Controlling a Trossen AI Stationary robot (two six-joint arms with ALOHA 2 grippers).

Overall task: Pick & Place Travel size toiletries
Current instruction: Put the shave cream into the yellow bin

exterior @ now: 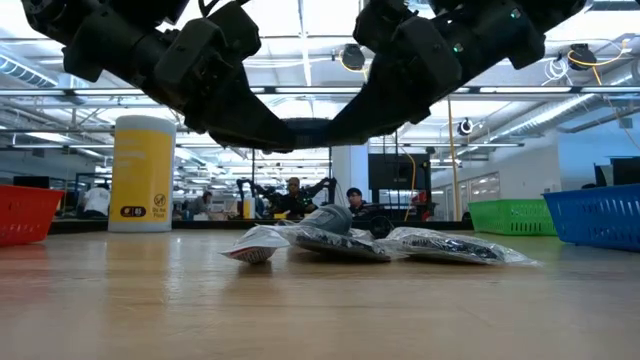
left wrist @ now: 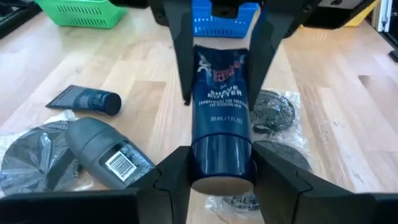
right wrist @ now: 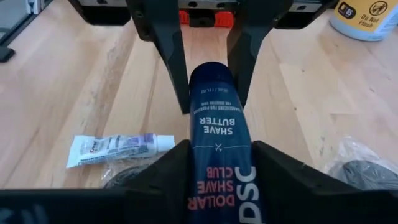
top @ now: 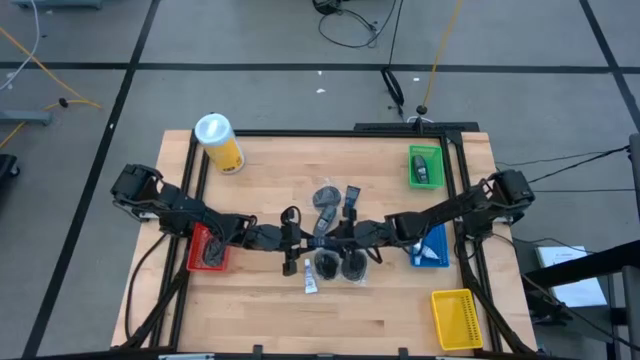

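Note:
A dark blue shave-butter tube (top: 321,238) hangs level above the table's middle, between my two grippers. My left gripper (left wrist: 221,155) is shut on its cap end, coming from the left. My right gripper (right wrist: 219,149) is closing on its printed end, coming from the right. Below, on the wood, lie round dark packets in clear bags (top: 352,266), a thin white-blue tube (top: 310,279), a small dark tube (left wrist: 84,99) and a grey bottle (left wrist: 106,152). My left gripper pinches the tube's round cap end (left wrist: 222,165) between its two fingers. It comes slanting down from the table's left, fingers along the tube. The tube is lifted clear and lies level. My right gripper is closing on the tube's printed body toward the flat end (right wrist: 219,155) with its two fingers. It comes slanting down from the table's right, fingers along the tube. That end runs back between the fingers and out of its wrist view.
A red bin (top: 207,250) sits at the left, a blue bin (top: 432,247) at the right. A green bin (top: 425,165) holding a dark item is far right, a yellow bin (top: 457,318) near right. A big yellow canister (top: 220,143) stands far left.

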